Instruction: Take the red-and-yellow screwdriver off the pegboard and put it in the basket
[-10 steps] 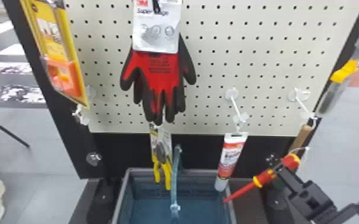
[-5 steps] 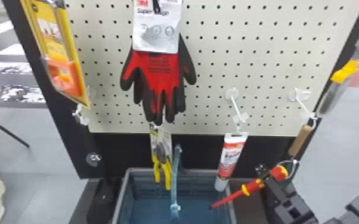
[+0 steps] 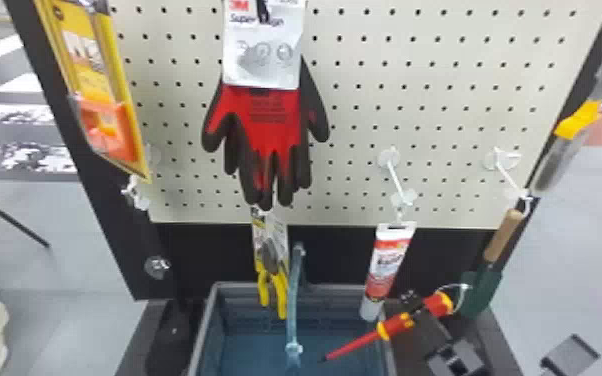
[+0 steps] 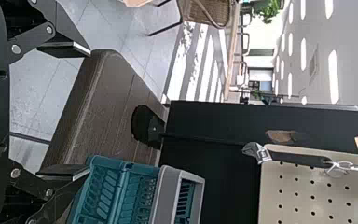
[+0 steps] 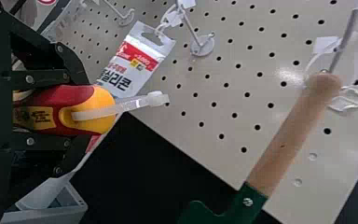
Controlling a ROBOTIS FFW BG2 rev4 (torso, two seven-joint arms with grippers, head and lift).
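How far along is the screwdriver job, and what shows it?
Done: the screwdriver is off the pegboard, its loop on no hook. In hand: the right gripper holds its handle, the tip seemingly over the basket. Remaining: likely moving the handle over and releasing it inside.

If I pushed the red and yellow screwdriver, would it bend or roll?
The screwdriver probably wouldn't bend, because its long shaft looks straight and solid. Pushing its tip might make it swivel, since the right tool pinches only the handle. Lying down, it might roll a little, as that handle looks rounded.
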